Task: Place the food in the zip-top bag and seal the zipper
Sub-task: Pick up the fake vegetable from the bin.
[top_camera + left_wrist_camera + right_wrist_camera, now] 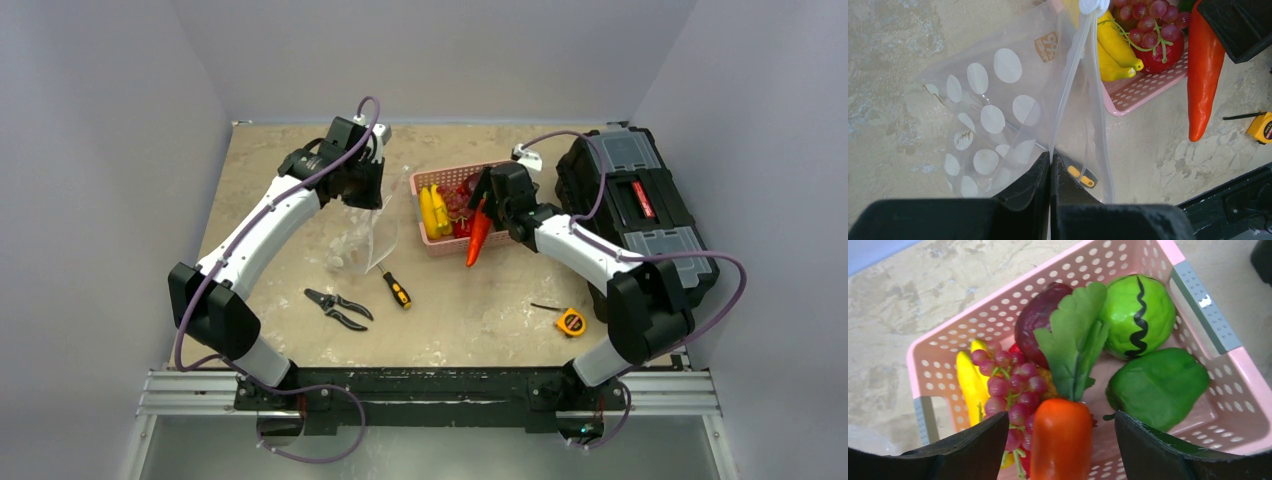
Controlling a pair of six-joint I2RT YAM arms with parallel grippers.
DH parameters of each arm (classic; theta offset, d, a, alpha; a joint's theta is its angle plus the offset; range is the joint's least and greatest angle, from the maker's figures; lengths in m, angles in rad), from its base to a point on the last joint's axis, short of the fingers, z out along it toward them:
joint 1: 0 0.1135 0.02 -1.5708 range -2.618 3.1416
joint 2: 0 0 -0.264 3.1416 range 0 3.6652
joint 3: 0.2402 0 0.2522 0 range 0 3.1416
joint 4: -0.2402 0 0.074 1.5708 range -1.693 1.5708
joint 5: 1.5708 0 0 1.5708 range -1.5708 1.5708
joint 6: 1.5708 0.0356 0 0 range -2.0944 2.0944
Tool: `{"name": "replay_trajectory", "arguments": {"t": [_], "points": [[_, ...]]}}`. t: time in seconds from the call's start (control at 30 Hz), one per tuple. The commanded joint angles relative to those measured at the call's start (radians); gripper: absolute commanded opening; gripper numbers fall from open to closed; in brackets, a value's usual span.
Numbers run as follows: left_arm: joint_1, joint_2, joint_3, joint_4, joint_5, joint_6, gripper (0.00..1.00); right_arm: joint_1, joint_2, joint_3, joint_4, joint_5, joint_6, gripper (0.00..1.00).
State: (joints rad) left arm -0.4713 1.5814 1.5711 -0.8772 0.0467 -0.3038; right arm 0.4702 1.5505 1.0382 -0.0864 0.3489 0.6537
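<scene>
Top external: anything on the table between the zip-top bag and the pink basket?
No. Bare tabletop separates the zip-top bag from the pink basket in that view; the screwdriver lies nearer the arm bases, outside the gap.

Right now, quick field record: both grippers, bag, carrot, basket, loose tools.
left gripper: shut on zip-top bag, pinching its edge, bag hanging
right gripper: shut on carrot, held over the basket's near edge
zipper: slider at far end; mouth state unclear
pink basket: holds grapes, yellow pieces, green items
table: pliers, screwdriver, tape measure
</scene>
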Motion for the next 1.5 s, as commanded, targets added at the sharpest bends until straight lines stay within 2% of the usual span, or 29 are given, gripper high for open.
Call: {"name": "replay_trajectory", "arguments": {"t": [0.0,0.1,0.2,0.37,0.53,0.67,0.77,1.0,1.03,1.2,1.37,1.47], "points": [[0.008,-0.028,0.004,0.032,0.018,-0.013,0.00,-0.002,-0.041,0.050,-0.086,0.080,-0.038,0.80],[0.008,-0.030,0.003,0.033,0.028,-0.016,0.00,-0.001,-0.030,0.089,-0.167,0.091,-0.026,0.82],[0.008,-0.028,0.003,0.034,0.027,-0.016,0.00,-0.002,-0.036,0.090,-0.208,0.039,0.009,0.78],[0.008,-0.030,0.002,0.033,0.036,-0.018,0.00,0.000,-0.074,0.007,-0.119,-0.030,0.051,0.69],[0.008,-0.028,-0.003,0.036,0.031,-0.018,0.00,-0.001,-0.040,-0.007,-0.078,-0.097,0.078,0.60],[0.008,-0.023,-0.002,0.037,0.041,-0.018,0.00,-0.001,-0.018,-0.002,-0.072,-0.081,0.078,0.59],[0.009,-0.024,-0.002,0.035,0.035,-0.017,0.00,-0.001,-0.022,-0.008,-0.064,-0.077,0.081,0.49],[0.008,-0.029,0.001,0.035,0.048,-0.018,0.00,-0.001,-0.023,-0.023,-0.050,-0.061,0.084,0.39],[0.008,-0.029,0.001,0.036,0.047,-0.018,0.00,-0.001,-0.024,-0.025,-0.044,-0.064,0.082,0.36],[0.008,-0.033,0.001,0.034,0.047,-0.018,0.00,-0.002,-0.080,-0.049,0.006,-0.062,0.051,0.02],[0.008,-0.044,0.000,0.035,0.050,-0.020,0.00,-0.002,-0.209,-0.098,0.095,-0.053,-0.029,0.00],[0.009,-0.053,-0.006,0.041,0.052,-0.024,0.00,-0.001,-0.289,-0.136,0.199,-0.147,-0.109,0.00]]}}
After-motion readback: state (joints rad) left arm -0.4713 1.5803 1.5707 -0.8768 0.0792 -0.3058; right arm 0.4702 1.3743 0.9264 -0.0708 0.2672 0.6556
